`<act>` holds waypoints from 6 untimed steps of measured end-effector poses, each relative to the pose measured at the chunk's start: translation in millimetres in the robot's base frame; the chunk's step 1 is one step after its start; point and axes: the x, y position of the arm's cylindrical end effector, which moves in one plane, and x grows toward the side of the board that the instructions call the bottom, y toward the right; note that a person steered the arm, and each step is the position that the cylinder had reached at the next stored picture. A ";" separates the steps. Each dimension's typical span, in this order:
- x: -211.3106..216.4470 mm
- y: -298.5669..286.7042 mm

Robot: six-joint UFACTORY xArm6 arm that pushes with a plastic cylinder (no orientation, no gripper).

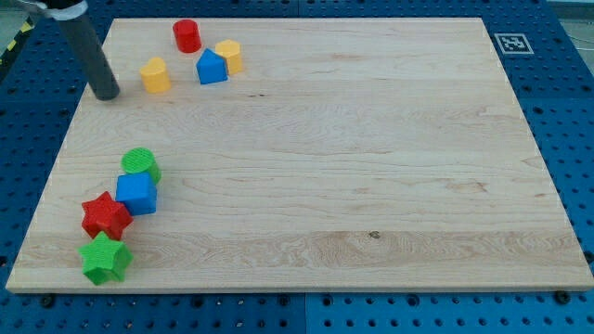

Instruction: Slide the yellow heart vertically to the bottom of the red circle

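Note:
The yellow heart [156, 75] sits near the view's top left, below and to the left of the red circle [187, 35]. My tip [108, 94] is down on the board just left of the yellow heart, with a small gap between them. A blue block [212, 67] and a yellow block [229, 56] touch each other right of the red circle.
At the view's lower left is a cluster: a green circle [140, 163], a blue cube [137, 193], a red star [105, 215] and a green star [104, 257]. The wooden board [353, 158] lies on a blue pegboard. A marker tag [512, 43] is at the top right.

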 end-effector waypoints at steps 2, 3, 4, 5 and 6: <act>-28.4 0.5; -30.6 25.9; -30.7 55.6; -25.0 74.7; -21.0 88.3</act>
